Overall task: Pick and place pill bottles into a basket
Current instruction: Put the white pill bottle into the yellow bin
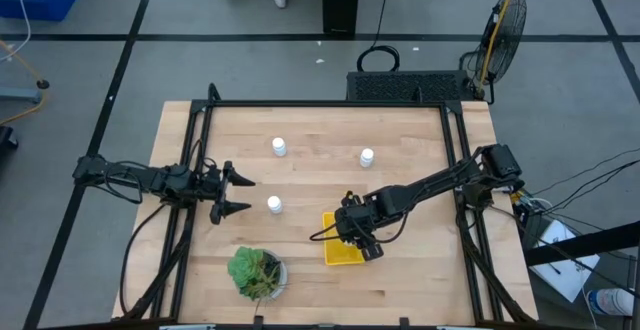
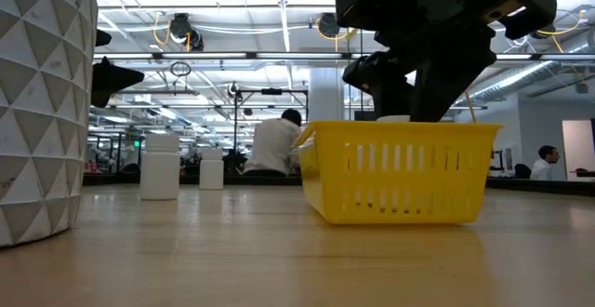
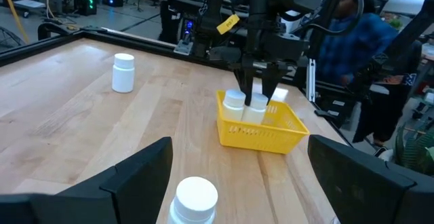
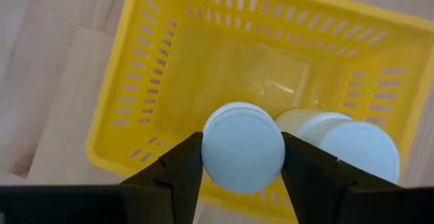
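The yellow basket (image 1: 343,252) stands on the table near its front, right of the middle. My right gripper (image 1: 357,226) reaches down into it, shut on a white pill bottle (image 4: 243,146). A second bottle (image 4: 354,148) stands in the basket beside the first. Three more bottles stand upright on the table: two toward the far side (image 1: 279,147) (image 1: 367,157) and one (image 1: 274,205) just ahead of my left gripper (image 1: 246,194). My left gripper is open and empty at the table's left; this bottle also shows close up in the left wrist view (image 3: 195,200). My right gripper pinches the bottle's upper part, by the cap (image 4: 243,146), between its two fingers (image 3: 248,83). The fingers come from above and point down. The bottle is upright with its lower part inside the basket. The basket wall hides whether it stands on the floor.
A green potted plant (image 1: 257,273) in a white faceted pot (image 2: 37,112) stands at the front, left of the basket. A black frame (image 1: 320,105) runs round the table's far and side edges. People show in the room beyond.
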Robot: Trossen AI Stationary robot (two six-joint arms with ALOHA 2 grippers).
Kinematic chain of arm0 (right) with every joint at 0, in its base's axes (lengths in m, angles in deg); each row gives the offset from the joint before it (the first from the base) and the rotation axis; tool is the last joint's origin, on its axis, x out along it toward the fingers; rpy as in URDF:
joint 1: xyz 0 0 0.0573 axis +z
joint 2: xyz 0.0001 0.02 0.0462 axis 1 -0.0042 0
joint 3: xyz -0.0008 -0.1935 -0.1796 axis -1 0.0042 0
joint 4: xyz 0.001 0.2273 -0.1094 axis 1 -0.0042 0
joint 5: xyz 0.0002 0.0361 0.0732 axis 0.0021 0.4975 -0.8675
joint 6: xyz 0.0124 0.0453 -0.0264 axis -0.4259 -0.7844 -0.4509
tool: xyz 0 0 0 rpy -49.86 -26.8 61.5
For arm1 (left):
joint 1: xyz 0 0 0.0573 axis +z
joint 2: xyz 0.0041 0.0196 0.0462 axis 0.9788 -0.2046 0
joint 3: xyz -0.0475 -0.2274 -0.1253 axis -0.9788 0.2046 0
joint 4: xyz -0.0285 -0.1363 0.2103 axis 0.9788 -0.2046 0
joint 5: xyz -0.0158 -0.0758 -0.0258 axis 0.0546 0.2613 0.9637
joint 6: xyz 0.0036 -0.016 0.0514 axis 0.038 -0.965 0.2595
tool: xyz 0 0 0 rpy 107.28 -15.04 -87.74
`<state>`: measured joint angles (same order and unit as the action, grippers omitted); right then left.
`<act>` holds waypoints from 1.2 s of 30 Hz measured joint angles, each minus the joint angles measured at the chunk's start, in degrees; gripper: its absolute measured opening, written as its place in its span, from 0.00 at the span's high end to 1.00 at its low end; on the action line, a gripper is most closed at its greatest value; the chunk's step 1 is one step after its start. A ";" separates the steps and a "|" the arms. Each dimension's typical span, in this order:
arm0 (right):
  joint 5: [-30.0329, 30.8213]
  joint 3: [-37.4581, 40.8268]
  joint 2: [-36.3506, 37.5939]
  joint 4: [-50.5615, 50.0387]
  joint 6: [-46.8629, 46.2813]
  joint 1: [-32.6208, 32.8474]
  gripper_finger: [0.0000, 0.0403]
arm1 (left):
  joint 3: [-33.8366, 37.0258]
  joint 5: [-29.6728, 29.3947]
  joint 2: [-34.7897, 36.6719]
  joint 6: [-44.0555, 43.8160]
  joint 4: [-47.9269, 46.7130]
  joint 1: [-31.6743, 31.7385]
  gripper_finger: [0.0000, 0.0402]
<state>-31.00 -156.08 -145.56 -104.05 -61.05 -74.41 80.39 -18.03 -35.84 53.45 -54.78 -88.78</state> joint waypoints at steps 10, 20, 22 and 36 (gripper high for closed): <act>1.68 0.00 0.00 0.20 0.12 0.38 0.49 | 0.01 0.09 0.01 0.04 0.00 0.00 0.14; 1.66 -1.85 2.00 -0.55 -0.19 2.46 0.49 | 0.00 0.14 -0.01 0.20 -0.02 0.00 0.14; 1.74 -2.15 3.24 -0.70 -0.27 3.00 0.50 | 0.00 0.14 0.02 0.20 -0.02 0.00 0.14; 23.25 -2.27 12.14 -10.19 -0.11 3.03 0.50 | -0.22 -8.30 -5.42 4.64 0.37 0.02 0.14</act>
<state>-7.75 -158.35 -133.42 -114.25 -61.16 -71.38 80.18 -26.33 -41.26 58.09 -54.41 -88.76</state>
